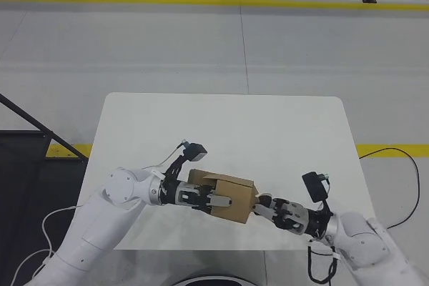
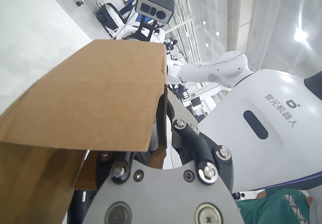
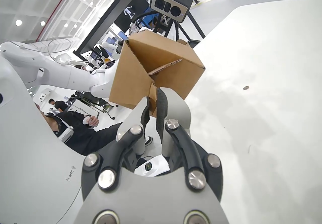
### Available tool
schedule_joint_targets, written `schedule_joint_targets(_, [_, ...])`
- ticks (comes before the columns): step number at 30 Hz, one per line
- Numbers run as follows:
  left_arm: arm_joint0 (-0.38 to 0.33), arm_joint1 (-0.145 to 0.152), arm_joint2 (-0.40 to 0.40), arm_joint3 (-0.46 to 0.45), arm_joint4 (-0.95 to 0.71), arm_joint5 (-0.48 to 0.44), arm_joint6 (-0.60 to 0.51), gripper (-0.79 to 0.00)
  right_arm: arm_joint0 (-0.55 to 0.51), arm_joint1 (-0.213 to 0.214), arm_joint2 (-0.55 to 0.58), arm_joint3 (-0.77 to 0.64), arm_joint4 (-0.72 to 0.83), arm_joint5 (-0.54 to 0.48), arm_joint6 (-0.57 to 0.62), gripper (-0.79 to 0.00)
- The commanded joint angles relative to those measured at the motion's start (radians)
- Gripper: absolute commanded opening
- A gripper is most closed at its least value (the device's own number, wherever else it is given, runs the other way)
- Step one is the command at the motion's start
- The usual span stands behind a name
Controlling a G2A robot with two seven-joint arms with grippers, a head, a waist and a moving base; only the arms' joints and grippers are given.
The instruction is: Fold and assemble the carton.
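- We see the carton lower centre, by the table's near edge.
- Our left gripper clamps its left wall.
- Our right gripper pinches its right end.

We log both arms angled inward above the near edge of the surface. The left gripper jaws clamp one wall of the carton; right gripper jaws pinch a flap at its opposite end.

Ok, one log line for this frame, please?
carton: partly assembled, held between arms | left pincer: shut on its wall | right pincer: shut on its end flap | table: beneath carton
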State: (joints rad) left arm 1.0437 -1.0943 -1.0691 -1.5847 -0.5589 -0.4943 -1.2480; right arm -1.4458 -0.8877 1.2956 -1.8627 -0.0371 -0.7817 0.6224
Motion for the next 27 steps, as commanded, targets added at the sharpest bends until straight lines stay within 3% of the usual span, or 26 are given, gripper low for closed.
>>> schedule_joint_targets(1, [-0.001,0.000,0.001,0.001,0.000,0.000,0.000,-0.785,-0.005,-0.001,0.003,-0.010,-0.020,0.015,-0.009,-0.668])
schedule_joint_targets(12, [0.003,0.000,-0.001,-0.003,-0.003,-0.003,0.001,-0.785,-0.017,-0.008,0.002,-0.034,-0.081,0.087,-0.058,-0.610])
schedule_joint_targets(22, [0.005,0.000,-0.002,-0.005,-0.003,-0.006,-0.002,-0.785,-0.048,-0.012,0.035,-0.040,-0.103,0.122,-0.138,-0.653])
schedule_joint_targets(27, [0.006,0.000,-0.004,-0.005,-0.002,-0.006,0.001,-0.785,-0.068,-0.009,0.066,-0.018,-0.025,0.077,-0.131,-0.656])
